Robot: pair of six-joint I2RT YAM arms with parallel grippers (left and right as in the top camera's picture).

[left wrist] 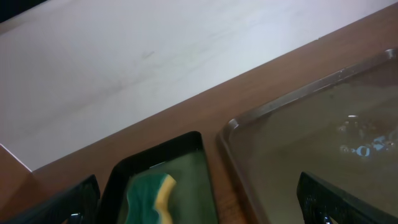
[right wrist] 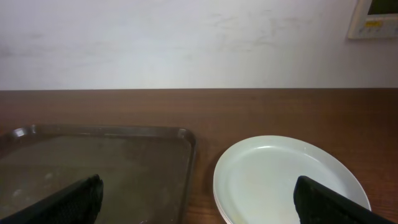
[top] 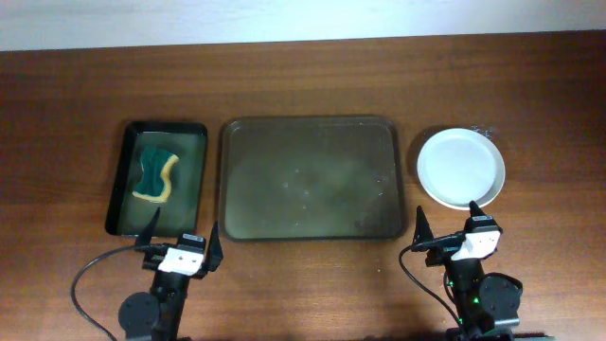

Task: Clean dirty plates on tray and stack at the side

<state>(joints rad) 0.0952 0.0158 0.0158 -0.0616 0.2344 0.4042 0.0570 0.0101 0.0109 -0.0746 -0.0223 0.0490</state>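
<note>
The large olive-brown tray (top: 312, 178) lies mid-table with no plates on it, only wet smears; it also shows in the left wrist view (left wrist: 311, 143) and the right wrist view (right wrist: 93, 162). A stack of white plates (top: 461, 168) sits on the table right of the tray, seen close in the right wrist view (right wrist: 280, 180). My left gripper (top: 180, 248) is open and empty near the front edge, below the small tray. My right gripper (top: 453, 232) is open and empty just in front of the plate stack.
A smaller dark green tray (top: 133, 180) stands left of the large tray and holds a green and yellow sponge (top: 156, 175), also in the left wrist view (left wrist: 149, 199). A pale wall runs behind the table.
</note>
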